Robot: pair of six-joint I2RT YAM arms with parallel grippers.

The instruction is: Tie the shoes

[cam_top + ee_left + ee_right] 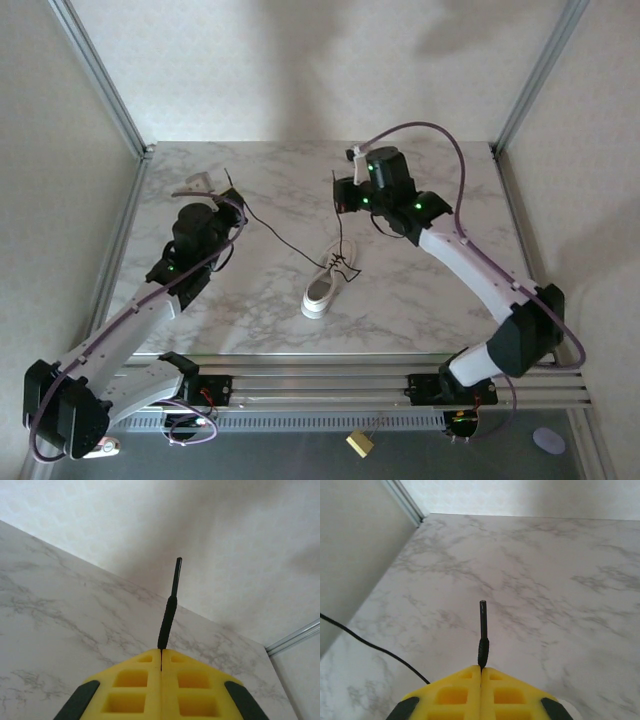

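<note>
Left claw [161, 652]: clenched on black lace end [172, 600], stiff tip sticking out ahead. Right claw [481, 669]: clenched on other lace end [483, 630], same way. Both laces run from the claws, spread apart, to the white sneaker [325, 285], which sits mid-bench [420, 300] between the arms.

The thin black laces [341, 245] cross on the small white sneaker [320, 292], too tiny to tell how. In the right wrist view, one lace runs off the left edge.
</note>
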